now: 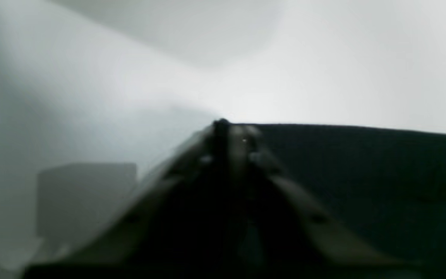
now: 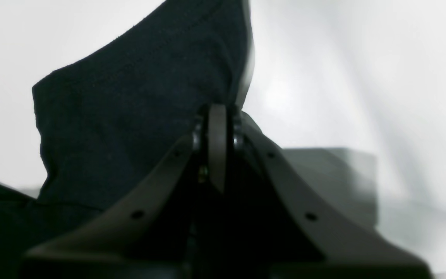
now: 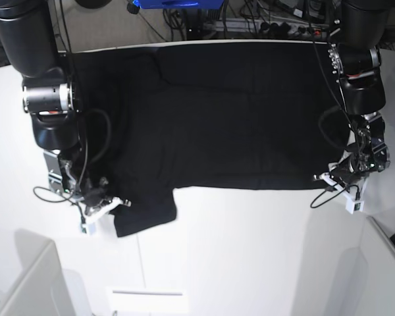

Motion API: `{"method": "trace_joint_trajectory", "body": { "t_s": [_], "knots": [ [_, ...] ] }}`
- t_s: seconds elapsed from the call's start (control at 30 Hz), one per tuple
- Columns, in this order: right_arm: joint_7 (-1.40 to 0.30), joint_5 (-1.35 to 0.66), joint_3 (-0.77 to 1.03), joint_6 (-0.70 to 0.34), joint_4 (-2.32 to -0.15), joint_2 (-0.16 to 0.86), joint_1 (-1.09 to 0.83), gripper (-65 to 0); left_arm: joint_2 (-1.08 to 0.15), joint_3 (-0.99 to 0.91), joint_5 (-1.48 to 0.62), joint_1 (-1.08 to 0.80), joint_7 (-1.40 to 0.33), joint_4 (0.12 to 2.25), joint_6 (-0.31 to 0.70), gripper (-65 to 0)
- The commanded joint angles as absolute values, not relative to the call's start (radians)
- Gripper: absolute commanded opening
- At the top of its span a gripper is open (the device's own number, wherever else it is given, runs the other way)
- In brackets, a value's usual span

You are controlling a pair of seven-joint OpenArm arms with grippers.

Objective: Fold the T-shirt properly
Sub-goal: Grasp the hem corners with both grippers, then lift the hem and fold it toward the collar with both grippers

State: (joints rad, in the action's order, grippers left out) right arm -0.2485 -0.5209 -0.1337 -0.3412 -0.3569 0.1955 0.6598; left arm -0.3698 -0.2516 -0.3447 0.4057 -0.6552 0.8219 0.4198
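The black T-shirt lies spread flat on the white table, plain side up, with one sleeve sticking out toward the near edge. In the base view my right gripper sits at that sleeve's left corner. Its wrist view shows the fingers shut on the dark cloth, which stands up behind them. My left gripper is at the shirt's near right corner. In the blurred left wrist view its tips are shut right on the cloth's edge.
A grey box-like edge stands at the near left and a pale bin wall at the near right. Cables and a power strip run along the back. Both dark arm columns stand over the shirt's sides.
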Motion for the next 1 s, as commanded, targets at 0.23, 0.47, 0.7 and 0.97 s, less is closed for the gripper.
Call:
{"method": "trace_joint_trajectory", "body": {
  "t_s": [0.23, 0.47, 0.7, 0.97],
  "knots": [
    [-0.311, -0.495, -0.133, -0.331, -0.458, 0.203, 0.627, -65.0, -0.378, -0.249, -0.34, 0.397, -0.604, 0.84, 0.423, -65.0],
    [-0.311, -0.495, -0.113, -0.331, -0.473, 0.205, 0.627, -65.0, -0.378, -0.252, -0.341, 0.349, -0.608, 1.003, 0.421, -65.0],
    [-0.314, -0.49, 0.015, -0.331, -0.496, 0.231, 0.625, -65.0, -0.375, -0.321, -0.341, 0.309, -0.647, 1.096, 0.421, -65.0],
    [-0.354, -0.49, 0.027, -0.331, -0.575, 0.232, 0.596, -65.0, -0.363, -0.323, -0.341, 0.262, -0.7, 1.237, 0.421, -65.0]
  ]
}}
